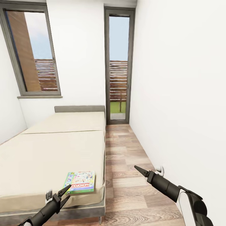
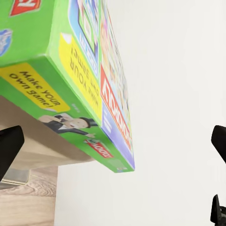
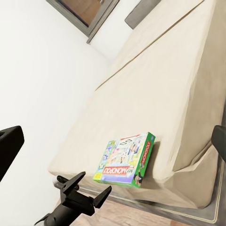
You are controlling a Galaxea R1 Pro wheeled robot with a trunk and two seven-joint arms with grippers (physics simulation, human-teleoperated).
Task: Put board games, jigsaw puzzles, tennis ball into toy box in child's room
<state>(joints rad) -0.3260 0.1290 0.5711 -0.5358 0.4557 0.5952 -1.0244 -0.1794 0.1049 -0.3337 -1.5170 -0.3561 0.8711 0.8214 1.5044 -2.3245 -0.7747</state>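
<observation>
Bed along left wall, game flat at its near corner. My left gripper spread wide, empty, just short of game's near edge. Right gripper open, idle. Risk: shallow bite shoves game inward, or fingers snag mattress.

The game is green and white with a red band. The bed is beige, the floor brown wood.
</observation>
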